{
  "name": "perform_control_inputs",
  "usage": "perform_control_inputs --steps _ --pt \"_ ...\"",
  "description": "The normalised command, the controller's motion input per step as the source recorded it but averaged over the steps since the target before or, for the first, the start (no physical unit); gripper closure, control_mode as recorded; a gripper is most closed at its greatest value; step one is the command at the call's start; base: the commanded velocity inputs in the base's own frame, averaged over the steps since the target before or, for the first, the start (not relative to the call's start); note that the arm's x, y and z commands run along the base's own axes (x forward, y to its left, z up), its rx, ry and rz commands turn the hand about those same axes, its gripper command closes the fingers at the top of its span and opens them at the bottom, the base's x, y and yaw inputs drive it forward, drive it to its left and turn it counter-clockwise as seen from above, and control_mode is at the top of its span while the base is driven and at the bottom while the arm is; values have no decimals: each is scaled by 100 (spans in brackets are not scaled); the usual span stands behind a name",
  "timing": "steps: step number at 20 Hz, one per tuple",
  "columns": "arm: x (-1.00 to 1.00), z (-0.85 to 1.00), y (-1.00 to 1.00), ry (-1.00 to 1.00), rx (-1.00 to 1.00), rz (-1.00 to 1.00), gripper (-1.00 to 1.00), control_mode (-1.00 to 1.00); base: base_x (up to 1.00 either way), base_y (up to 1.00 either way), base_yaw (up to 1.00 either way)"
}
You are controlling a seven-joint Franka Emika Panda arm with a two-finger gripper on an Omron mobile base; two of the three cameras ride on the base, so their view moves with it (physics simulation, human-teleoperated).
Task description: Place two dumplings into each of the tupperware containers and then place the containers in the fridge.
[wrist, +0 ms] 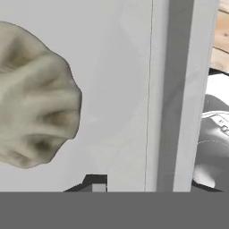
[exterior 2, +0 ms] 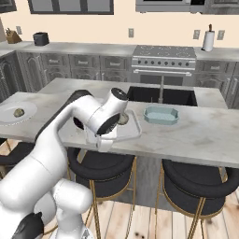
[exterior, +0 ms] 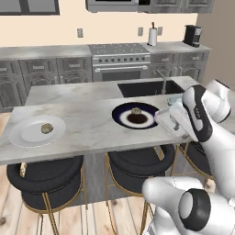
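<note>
Marble tabletop (exterior: 87, 126) carries everything: nearest the sink (exterior: 147, 87) lies the teal tub (exterior 2: 161, 115), then the translucent tub (exterior 2: 133, 128) at the front edge, the dark-blue plate (exterior: 120, 114) and, farthest, the white plate (exterior: 27, 133). Each plate bears one dumpling (exterior: 136, 110), two more dumplings lie in the translucent tub. The arm's hand hangs low over that tub, jaws hidden; I cannot tell their state.

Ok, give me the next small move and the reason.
Probably lift the translucent tub by its edge, toward the dark-blue plate: two dumplings already lie inside it, off to the side rather than between the jaws. The teal tub looks empty, and another dumpling waits on the dark-blue plate.
</note>
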Motion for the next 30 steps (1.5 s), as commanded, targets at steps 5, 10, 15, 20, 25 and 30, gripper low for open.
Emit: perform_control_inputs --steps 5,10,15,20,25,30 --pt "-53 5 86 1 0 20 100 -100 0 0 0" --pt "-62 -6 57 3 -4 39 100 -100 0 0 0" --pt "-22 -7 23 2 -4 37 100 -100 0 0 0" --pt "-9 -11 8 5 -3 46 100 -100 0 0 0" --pt "-6 -2 -21 -7 5 34 100 -100 0 0 0" --pt "-4 -4 -14 -22 9 29 100 -100 0 0 0"
